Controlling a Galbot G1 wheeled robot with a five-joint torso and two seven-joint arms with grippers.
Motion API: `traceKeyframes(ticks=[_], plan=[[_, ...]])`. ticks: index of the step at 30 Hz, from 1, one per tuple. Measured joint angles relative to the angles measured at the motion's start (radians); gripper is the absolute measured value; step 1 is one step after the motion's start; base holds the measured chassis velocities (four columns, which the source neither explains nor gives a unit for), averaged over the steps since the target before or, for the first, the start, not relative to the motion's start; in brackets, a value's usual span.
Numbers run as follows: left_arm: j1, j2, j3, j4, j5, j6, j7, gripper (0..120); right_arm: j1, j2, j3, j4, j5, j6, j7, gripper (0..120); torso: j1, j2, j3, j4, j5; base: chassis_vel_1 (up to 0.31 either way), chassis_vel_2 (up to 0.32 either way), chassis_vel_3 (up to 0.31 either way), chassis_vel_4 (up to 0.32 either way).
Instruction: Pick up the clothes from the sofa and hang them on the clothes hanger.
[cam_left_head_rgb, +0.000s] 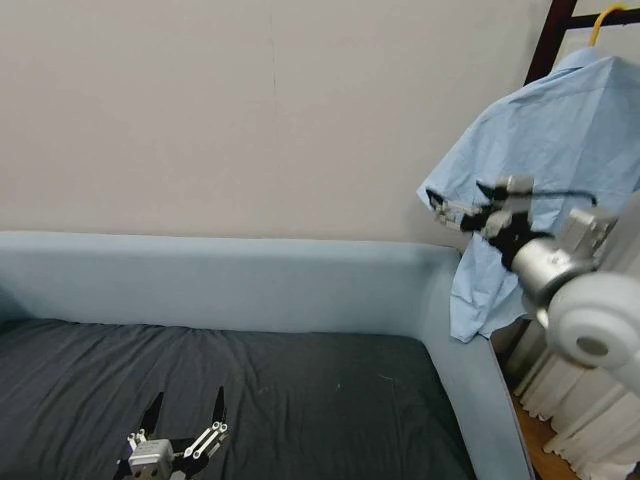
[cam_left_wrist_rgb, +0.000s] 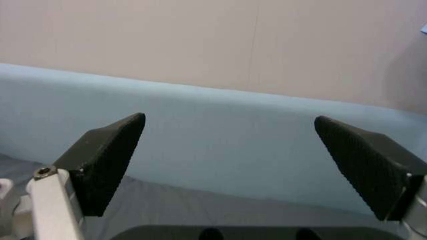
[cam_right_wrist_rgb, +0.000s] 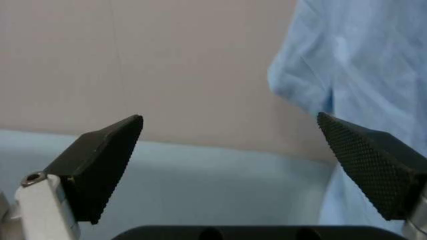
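Observation:
A light blue shirt (cam_left_head_rgb: 560, 150) hangs on a yellow hanger (cam_left_head_rgb: 608, 18) from a dark wooden rack (cam_left_head_rgb: 548, 42) at the upper right. My right gripper (cam_left_head_rgb: 447, 211) is raised in front of the shirt's sleeve and stands open, holding nothing. In the right wrist view the shirt (cam_right_wrist_rgb: 363, 60) hangs beside one black finger (cam_right_wrist_rgb: 373, 167), apart from it. My left gripper (cam_left_head_rgb: 186, 413) is low over the sofa's dark seat (cam_left_head_rgb: 300, 400), open, with nothing between its fingers (cam_left_wrist_rgb: 107, 165). No garment lies on the visible seat.
The sofa has a light blue backrest (cam_left_head_rgb: 220, 280) and a right armrest (cam_left_head_rgb: 470, 380). A plain beige wall (cam_left_head_rgb: 250, 110) rises behind it. White curtain folds (cam_left_head_rgb: 585, 420) and a strip of wooden floor lie right of the sofa, below the rack.

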Motion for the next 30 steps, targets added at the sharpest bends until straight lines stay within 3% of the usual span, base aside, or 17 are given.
traceKeyframes(ticks=[1, 4, 5, 6, 9, 10, 14, 24, 30], plan=[[0.0, 0.0, 0.0, 0.0, 0.0, 0.0, 0.0, 100, 0.0, 0.0, 0.0, 0.0, 0.0, 0.0, 0.0, 100, 0.0, 0.0, 0.0, 0.0, 0.0, 0.0, 0.0, 0.0, 0.0], [0.001, -0.008, -0.017, 0.007, 0.004, -0.014, 0.002, 100, -0.254, 0.097, 0.178, 0.034, -0.148, 0.014, -0.051, 100, 0.0, 0.0, 0.0, -0.0001, -0.0005, 0.0, 0.0, 0.0, 0.0], [0.001, -0.008, -0.017, 0.007, 0.004, -0.014, 0.002, 100, -0.254, 0.097, 0.178, 0.034, -0.148, 0.014, -0.051, 100, 0.0, 0.0, 0.0, -0.0001, -0.0005, 0.0, 0.0, 0.0, 0.0], [0.006, -0.008, -0.025, 0.013, 0.007, -0.029, 0.007, 100, -0.379, 0.165, 0.256, 0.056, -0.274, 0.034, -0.097, 100, 0.0, 0.0, 0.0, -0.0005, -0.0002, 0.0, 0.0, 0.0, 0.0], [0.005, -0.005, -0.036, 0.031, 0.011, -0.049, 0.013, 100, -0.613, 0.337, 0.364, 0.128, -0.472, 0.106, -0.214, 100, 0.0, 0.0, 0.0, 0.0, -0.0002, 0.0, 0.0, 0.0, 0.0], [0.005, -0.005, -0.036, 0.031, 0.011, -0.049, 0.013, 100, -0.613, 0.337, 0.364, 0.128, -0.472, 0.106, -0.214, 100, 0.0, 0.0, 0.0, 0.0, -0.0002, 0.0, 0.0, 0.0, 0.0], [-0.005, 0.0, -0.033, 0.058, 0.027, -0.053, 0.002, 100, -0.865, 0.571, 0.427, 0.159, -0.731, 0.292, -0.343, 100, 0.0, 0.0, 0.0, -0.0005, -0.0007, 0.0, 0.0, 0.0, 0.0], [-0.032, 0.004, -0.011, 0.106, 0.043, -0.088, 0.008, 100, -0.976, 0.741, 0.384, 0.19, -0.905, 0.401, -0.369, 100, 0.0, 0.0, 0.0, 0.0001, -0.0006, 0.0, 0.0, 0.0, 0.0], [-0.03, 0.008, -0.001, 0.111, 0.052, -0.101, 0.008, 100, -0.995, 0.763, 0.377, 0.199, -0.919, 0.418, -0.365, 100, 0.0, 0.0, 0.0, 0.0001, -0.0004, 0.0, 0.0, 0.0, 0.0]])
